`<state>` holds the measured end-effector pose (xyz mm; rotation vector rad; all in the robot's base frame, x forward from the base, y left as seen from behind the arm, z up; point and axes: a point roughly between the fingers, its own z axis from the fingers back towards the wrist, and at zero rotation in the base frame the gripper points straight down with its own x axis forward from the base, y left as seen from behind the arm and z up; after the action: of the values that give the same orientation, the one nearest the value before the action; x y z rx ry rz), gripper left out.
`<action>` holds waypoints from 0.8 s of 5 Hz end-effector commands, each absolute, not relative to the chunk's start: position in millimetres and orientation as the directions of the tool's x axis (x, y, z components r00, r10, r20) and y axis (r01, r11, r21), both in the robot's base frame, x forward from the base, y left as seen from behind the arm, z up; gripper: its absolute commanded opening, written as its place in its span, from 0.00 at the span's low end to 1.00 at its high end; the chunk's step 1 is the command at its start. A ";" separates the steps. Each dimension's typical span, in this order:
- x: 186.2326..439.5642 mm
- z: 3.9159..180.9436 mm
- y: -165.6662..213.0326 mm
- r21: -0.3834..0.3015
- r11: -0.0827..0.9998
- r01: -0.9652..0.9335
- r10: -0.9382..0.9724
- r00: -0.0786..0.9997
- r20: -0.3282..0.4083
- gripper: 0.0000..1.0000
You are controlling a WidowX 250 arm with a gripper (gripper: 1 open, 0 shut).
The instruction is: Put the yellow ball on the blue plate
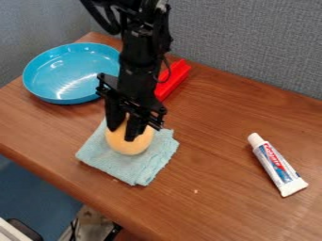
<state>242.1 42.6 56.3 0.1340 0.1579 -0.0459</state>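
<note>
Gripper [130, 129] pointing steeply down, jaws drawn in against the sides of the yellow ball [124, 141] and clamped on it, ball's lower half bulging out beneath the fingertips. Ball resting on the light teal cloth [126, 158] directly under the jaws, not yet lifted by the look of it. Squeezing at the ball's widest part, probably, so that the smooth round surface does not slip out on the way up. Blue plate [56, 75] well off to the jaws' upper left in the camera view, near the table's far corner, nothing in it, ready to receive. Red object [174, 73] just behind the arm, partly hidden, beside the path to the plate. Toothpaste tube [276, 162] far to the jaws' right on the wooden table [214, 198], out of the way. Next, likely a straight lift before carrying across to the plate.
</note>
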 end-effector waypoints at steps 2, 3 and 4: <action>250.7 75.0 48.4 0.129 0.991 0.035 -0.021 0.994 -0.106 0.00; 251.1 80.2 49.1 0.123 0.992 0.035 -0.022 0.994 -0.103 0.00; 253.9 93.6 51.6 0.113 0.993 0.027 -0.017 0.996 -0.088 0.00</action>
<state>248.6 47.8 80.0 0.1079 0.1403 -0.0376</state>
